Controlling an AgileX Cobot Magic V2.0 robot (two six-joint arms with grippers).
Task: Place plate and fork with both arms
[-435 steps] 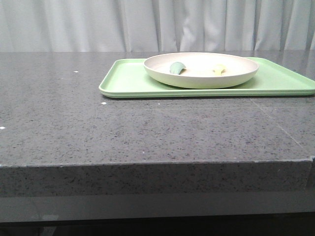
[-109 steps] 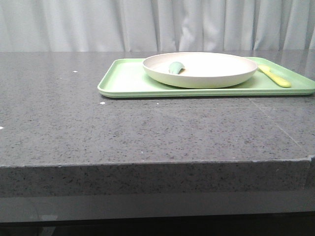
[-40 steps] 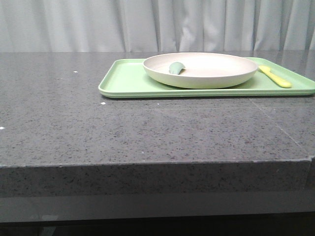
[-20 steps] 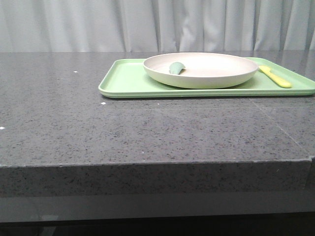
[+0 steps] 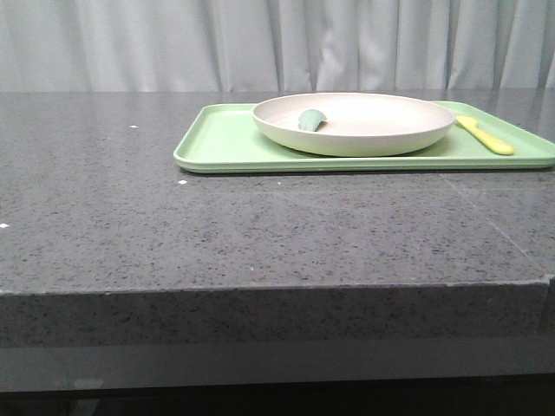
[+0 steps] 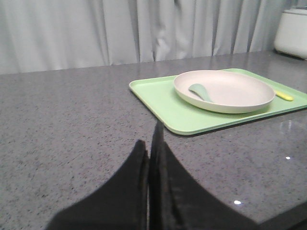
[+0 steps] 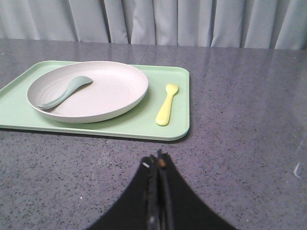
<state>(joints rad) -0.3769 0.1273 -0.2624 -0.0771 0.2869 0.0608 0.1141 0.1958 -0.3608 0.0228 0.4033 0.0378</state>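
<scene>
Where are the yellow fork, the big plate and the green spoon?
fork point(image 7: 166, 104), right wrist view, on its handle.
plate point(image 7: 108, 91), right wrist view, on its bare inner floor.
teal-green spoon point(image 7: 63, 94), right wrist view, on its handle inside the plate.

no readable text, label, brand, number or sign found in any view. the plate point(image 5: 354, 124), fork point(image 7: 166, 110), green tray point(image 5: 225, 143) and teal spoon point(image 7: 65, 92) carry plain, unmarked surfaces. the bench point(image 5: 217, 234) shows only speckled stone. the white appliance point(image 6: 293, 31) at the far edge in the left wrist view shows no legible marking.
</scene>
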